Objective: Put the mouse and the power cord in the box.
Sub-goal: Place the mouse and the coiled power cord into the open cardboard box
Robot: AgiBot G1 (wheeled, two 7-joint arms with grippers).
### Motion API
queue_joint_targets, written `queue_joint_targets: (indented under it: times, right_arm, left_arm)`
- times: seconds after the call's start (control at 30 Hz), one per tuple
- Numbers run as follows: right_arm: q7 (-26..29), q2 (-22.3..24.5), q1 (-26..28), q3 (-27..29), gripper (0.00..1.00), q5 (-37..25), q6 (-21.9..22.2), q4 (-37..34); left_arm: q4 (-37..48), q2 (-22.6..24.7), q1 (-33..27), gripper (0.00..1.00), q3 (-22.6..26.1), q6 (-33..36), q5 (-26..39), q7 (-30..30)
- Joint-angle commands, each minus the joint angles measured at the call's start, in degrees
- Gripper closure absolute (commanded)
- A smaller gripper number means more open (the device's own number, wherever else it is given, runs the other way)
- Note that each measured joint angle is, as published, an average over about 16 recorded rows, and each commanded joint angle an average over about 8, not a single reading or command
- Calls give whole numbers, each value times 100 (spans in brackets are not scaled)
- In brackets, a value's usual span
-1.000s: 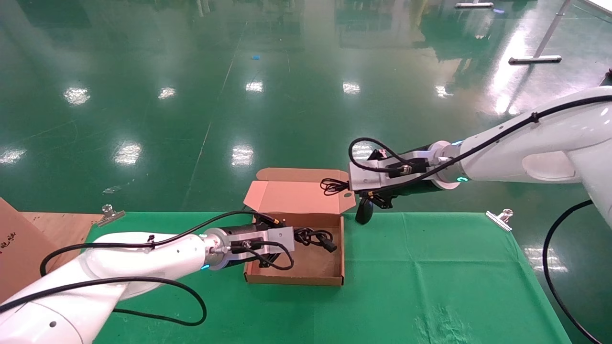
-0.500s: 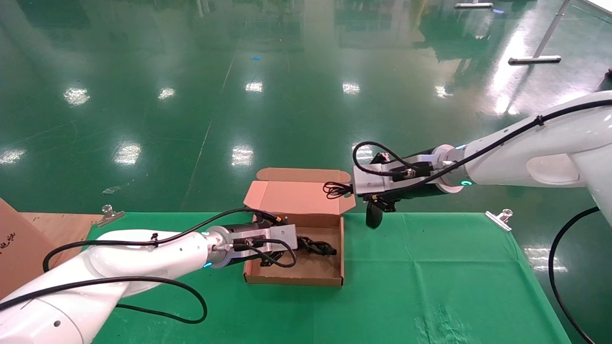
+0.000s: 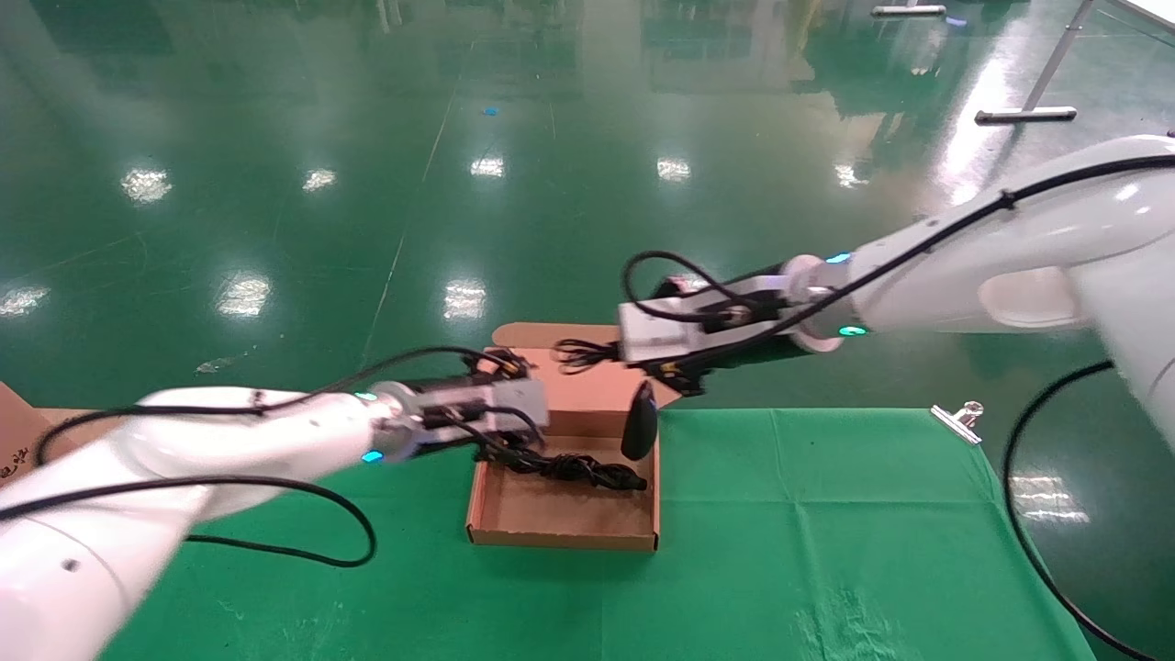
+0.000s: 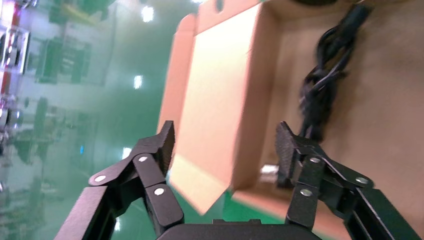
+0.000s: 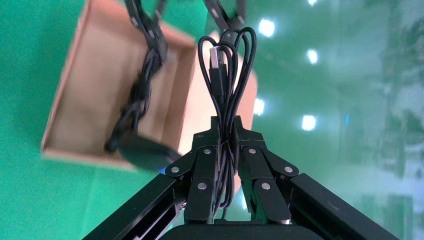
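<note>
Mouse (image 3: 640, 423) dangles blurred — right gripper (image 5: 226, 148) pinching its cable; left gripper (image 4: 225, 145) gapes.

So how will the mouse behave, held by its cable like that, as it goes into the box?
The right gripper pinches only the looped cable, so the mouse hangs below and will probably swing. The thin cable looks floppy and gives little control over where the mouse lands. Its glossy shell may slide on the box beside the power cord.
</note>
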Motion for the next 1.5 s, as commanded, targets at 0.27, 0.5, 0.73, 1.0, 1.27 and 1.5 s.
queue_joint_targets:
  times: [0.27, 0.5, 0.73, 1.0, 1.27, 1.5]
  right_arm:
    - [528, -63, -387, -531, 100, 279, 479, 1135]
    - [1111, -78, -659, -1335, 100, 479, 1177, 1889]
    - [1616, -68, -930, -2144, 100, 627, 1625, 2253]
    - [1915, -49, -1014, -2745, 98, 579, 2058, 2198]
    - [2084, -42, -998, -3068, 8, 562, 2397, 2169]
    - [2174, -41, -988, -3230, 0, 598, 2521, 2214]
  left_arm:
    - [195, -892, 4, 0, -520, 1092, -790, 912]
    - [475, -1627, 186, 0, -877, 1796, -1298, 1457]
    - [828, -1952, 338, 0, -1001, 2199, -1481, 1823]
    - [1146, -1930, 447, 0, -1041, 2378, -1545, 2111]
    - [1416, -1663, 502, 0, -1024, 2245, -1521, 2238]
    - [1579, -1479, 540, 0, -1074, 2189, -1593, 2142]
